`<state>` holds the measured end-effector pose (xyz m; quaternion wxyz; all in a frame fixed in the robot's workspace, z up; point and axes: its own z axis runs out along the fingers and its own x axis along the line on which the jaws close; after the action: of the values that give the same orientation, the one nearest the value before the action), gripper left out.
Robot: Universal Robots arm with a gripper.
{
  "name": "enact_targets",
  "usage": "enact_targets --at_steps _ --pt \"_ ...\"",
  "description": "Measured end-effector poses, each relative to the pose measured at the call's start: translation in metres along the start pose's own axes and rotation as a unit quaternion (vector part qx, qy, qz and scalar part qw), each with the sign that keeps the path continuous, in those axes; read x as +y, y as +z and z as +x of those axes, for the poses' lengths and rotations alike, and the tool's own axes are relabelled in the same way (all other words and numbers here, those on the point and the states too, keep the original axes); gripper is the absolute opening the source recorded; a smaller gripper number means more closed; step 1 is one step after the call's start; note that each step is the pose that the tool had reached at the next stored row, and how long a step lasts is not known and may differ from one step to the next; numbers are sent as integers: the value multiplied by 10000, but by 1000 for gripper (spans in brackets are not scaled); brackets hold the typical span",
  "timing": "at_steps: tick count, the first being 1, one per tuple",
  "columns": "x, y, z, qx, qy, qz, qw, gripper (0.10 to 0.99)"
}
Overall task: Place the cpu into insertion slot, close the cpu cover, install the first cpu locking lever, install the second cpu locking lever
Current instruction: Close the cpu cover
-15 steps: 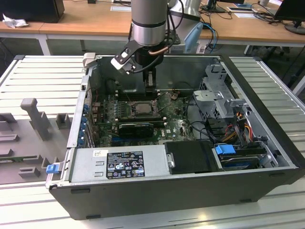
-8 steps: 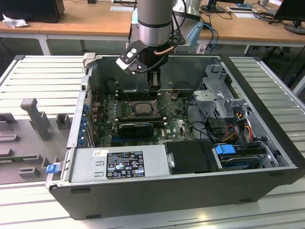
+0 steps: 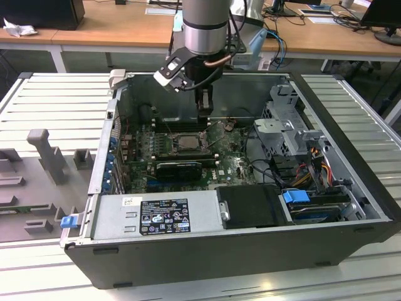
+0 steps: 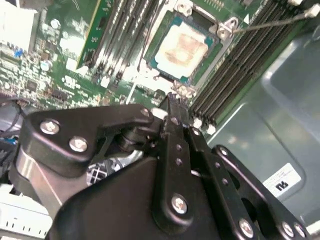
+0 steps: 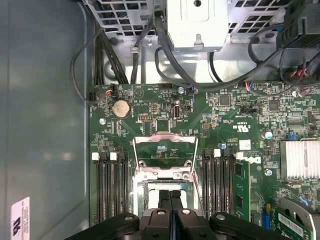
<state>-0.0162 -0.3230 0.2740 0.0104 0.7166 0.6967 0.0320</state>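
Observation:
The cpu, a pale silvery-beige square, lies seated in the insertion slot on the green board. The cpu cover, a thin silvery frame with a square window, stands flipped open beyond the slot, with green board showing through it. My gripper is shut with nothing between its black fingers and hangs over the slot's near edge. In the exterior view the gripper hangs just behind the slot inside the open computer case. A thin wire lever sticks out from one corner of the slot.
Long black memory slots flank the socket on both sides. A green card stands in one. Black cables and a metal drive cage lie beyond the board. The grey case wall is close. A power supply fills the case front.

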Motion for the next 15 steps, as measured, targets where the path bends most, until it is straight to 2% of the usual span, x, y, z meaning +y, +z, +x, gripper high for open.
enact_targets --at_steps 10,15 --pt "36 -194 7 0 0 1 10000 106" --pt "101 -280 11 0 1 7 10000 106"
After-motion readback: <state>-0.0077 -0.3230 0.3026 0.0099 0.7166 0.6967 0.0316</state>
